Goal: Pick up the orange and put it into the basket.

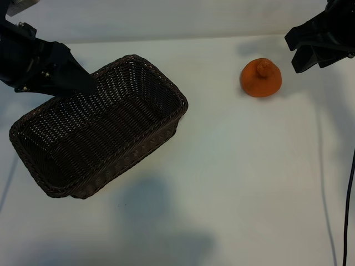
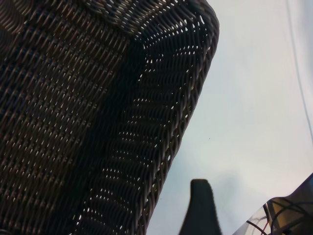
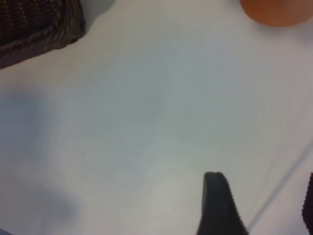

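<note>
The orange (image 1: 260, 78) sits on the white table at the back right, its knobby bump pointing up; in the right wrist view only the orange's edge (image 3: 276, 12) shows. My right gripper (image 1: 298, 54) hangs open above the table just right of the orange, apart from it, with bare table between its fingers (image 3: 217, 203). The dark brown wicker basket (image 1: 166, 124) stands empty at the left. My left gripper (image 1: 83, 82) is open over the basket's far left rim. One of its fingers (image 2: 200, 208) shows outside the basket wall (image 2: 166, 147); the other is hidden.
A black cable (image 1: 348, 210) runs along the right edge of the table. White tabletop (image 1: 238, 177) stretches between basket and orange and toward the front. Arm shadows fall on the front of the table.
</note>
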You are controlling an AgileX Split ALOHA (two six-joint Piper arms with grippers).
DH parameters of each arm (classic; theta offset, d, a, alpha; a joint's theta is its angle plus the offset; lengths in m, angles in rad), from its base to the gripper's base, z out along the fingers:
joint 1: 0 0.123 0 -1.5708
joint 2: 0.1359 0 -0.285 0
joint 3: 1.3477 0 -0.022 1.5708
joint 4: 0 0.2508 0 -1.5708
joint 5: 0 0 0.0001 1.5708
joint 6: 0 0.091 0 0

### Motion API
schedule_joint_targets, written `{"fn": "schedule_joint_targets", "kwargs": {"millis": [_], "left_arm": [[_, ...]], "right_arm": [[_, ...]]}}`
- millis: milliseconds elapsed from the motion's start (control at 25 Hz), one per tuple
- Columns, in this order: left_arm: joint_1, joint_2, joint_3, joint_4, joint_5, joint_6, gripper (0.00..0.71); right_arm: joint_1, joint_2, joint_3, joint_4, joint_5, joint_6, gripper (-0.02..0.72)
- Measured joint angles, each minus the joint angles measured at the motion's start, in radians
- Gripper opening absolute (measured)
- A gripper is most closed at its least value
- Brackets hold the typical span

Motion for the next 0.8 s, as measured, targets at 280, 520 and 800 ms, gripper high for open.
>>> {"fn": "schedule_joint_targets", "kwargs": {"millis": [280, 520, 800], "left_arm": [[0.000, 0.000, 0.000, 0.000, 0.000, 0.000, 0.581], [0.000, 0.000, 0.000, 0.000, 0.000, 0.001, 0.581], [0.000, 0.000, 0.000, 0.000, -0.017, 0.002, 0.581]], "right_arm": [[0.000, 0.000, 0.000, 0.000, 0.000, 0.000, 0.418], [0.000, 0.000, 0.000, 0.008, 0.000, 0.000, 0.418], [0.000, 0.000, 0.000, 0.028, -0.049, 0.000, 0.418]]}}
